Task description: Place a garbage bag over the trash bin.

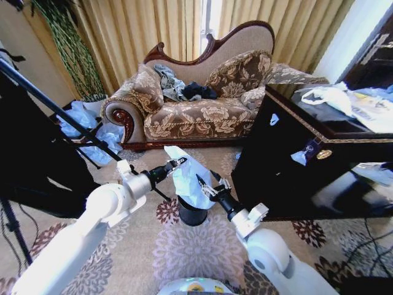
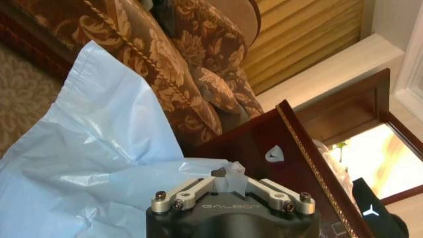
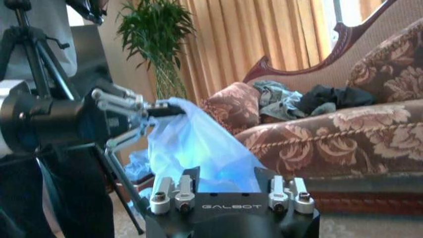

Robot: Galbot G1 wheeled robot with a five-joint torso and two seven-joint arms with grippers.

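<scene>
The left hand holds the garbage bag (image 1: 187,175) just below the centre of the head view, directly above the trash bin (image 1: 192,213), which stands on the patterned carpet (image 1: 196,252). The left hand (image 1: 182,162) is pinched shut on the bag's upper left edge; its wrist view shows a fold of pale plastic caught between the fingertips (image 2: 218,173). The right hand (image 1: 201,182) is closing on the bag's right side, lower down. The bag hangs between them, its bottom covering the bin's rim. Behind, a floral sofa (image 1: 202,117) fills the upper middle; a glossy black cabinet (image 1: 295,172) stands at right.
</scene>
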